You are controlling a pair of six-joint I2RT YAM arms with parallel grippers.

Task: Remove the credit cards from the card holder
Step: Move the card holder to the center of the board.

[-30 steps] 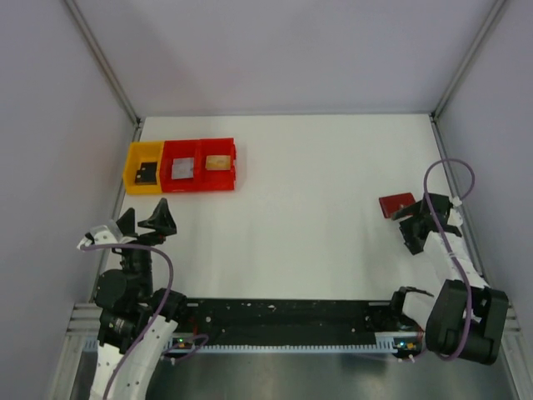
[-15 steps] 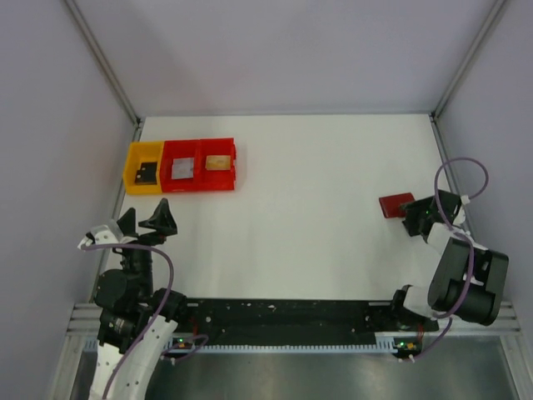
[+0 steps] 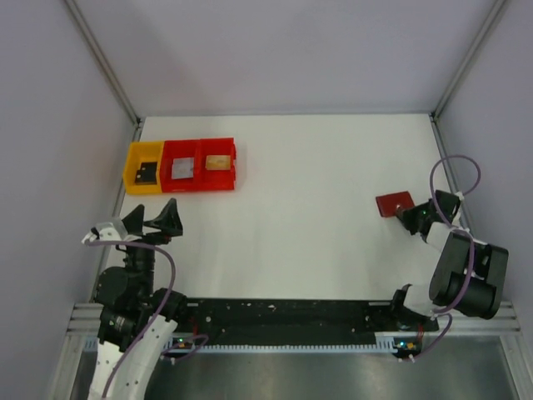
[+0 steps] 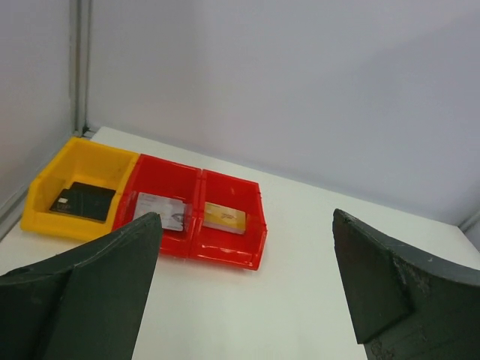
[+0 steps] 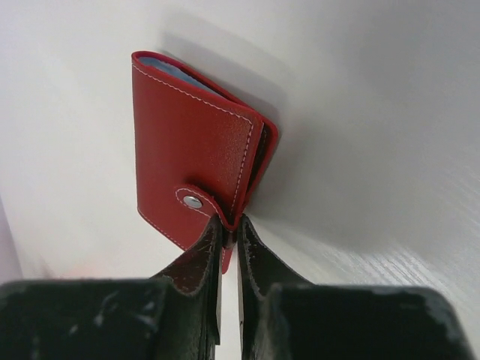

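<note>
The card holder (image 3: 393,203) sat on the white table (image 3: 300,183) at about 3 o'clock, near the right edge. The right gripper (image 3: 412,215) met it from its 4 o'clock side. In the right wrist view, the right gripper (image 5: 227,225) was pinched together on the edge of the card holder (image 5: 191,150) just beside the snap tab. The red cover was folded shut, with a sliver of grey-blue lining showing at its far edge. Whether it lay flat could not be told.

At 10 o'clock stood a row of touching bins. The yellow bin (image 4: 45,196) held a black card (image 4: 84,201), the middle red bin (image 4: 169,174) a silvery card (image 4: 160,210), and the end red bin (image 4: 229,253) a tan card (image 4: 225,217).

The left gripper (image 3: 154,218) hung at 8 o'clock, its fingers (image 4: 90,292) spread wide apart and holding nothing.
</note>
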